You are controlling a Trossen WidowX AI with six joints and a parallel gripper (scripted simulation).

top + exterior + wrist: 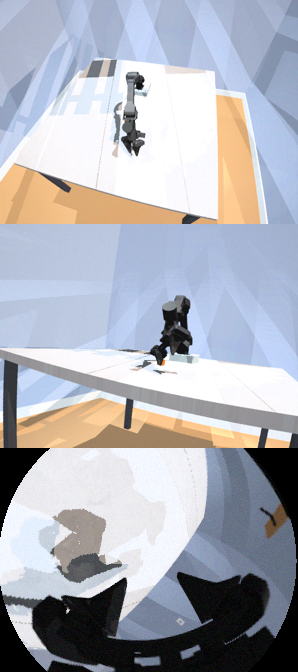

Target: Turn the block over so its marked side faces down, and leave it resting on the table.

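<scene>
The orange block (163, 362) shows in the exterior view as a small patch on the table (148, 181) (105, 372), mostly hidden behind one fingertip. In the top view only a tiny orange sliver of the block (125, 121) shows beside the arm. The block does not show in the wrist view, and its marked side cannot be made out. My gripper (134, 155) (166, 359) (152, 577) is open, its fingers wide apart with nothing between them in the wrist view. It is tilted above the table, on the near side of the block.
A pale block-shaped base (141, 93) (194, 359) stands at the foot of the arm. The table's edge (155, 203) (150, 393) runs across the front. Dark and brown shadow patches lie on the table around the arm.
</scene>
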